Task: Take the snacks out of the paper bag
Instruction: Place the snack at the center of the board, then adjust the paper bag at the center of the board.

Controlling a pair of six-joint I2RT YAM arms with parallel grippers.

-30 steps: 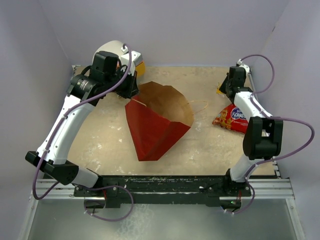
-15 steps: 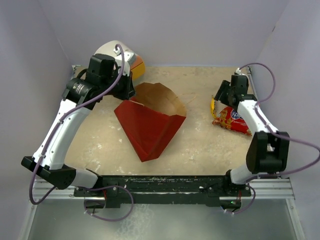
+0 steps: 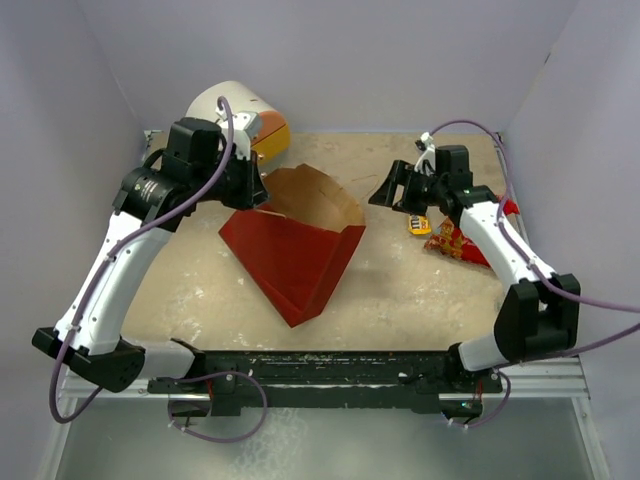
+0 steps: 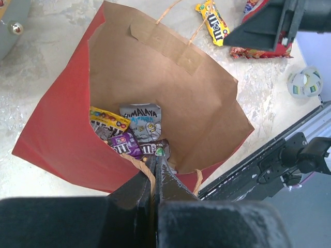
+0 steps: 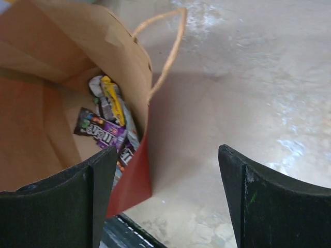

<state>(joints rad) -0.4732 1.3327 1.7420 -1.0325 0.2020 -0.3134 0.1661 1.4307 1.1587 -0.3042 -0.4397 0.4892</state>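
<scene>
The paper bag (image 3: 290,260), red outside and brown inside, stands open at the table's middle. My left gripper (image 3: 258,190) is shut on its near twisted handle (image 4: 140,166) at the rim. Inside the bag lie several snacks: a grey packet (image 4: 140,123), a purple one (image 4: 124,144), a yellow-edged one (image 4: 107,117). My right gripper (image 3: 392,187) hangs open and empty just right of the bag's mouth (image 5: 77,57), its fingers (image 5: 258,196) wide apart over bare table. A yellow packet (image 3: 419,224) and the big red bag of snacks (image 3: 462,243) lie on the table at the right.
A white cylindrical drawer unit (image 3: 235,110) stands at the back left behind the left arm. A small tape roll (image 4: 305,82) lies near the front rail. Purple walls close the table on three sides.
My right gripper opened, dropped the yellow packet beside the red snack bag, and swung left toward the paper bag. My left arm drew the bag slightly left.
</scene>
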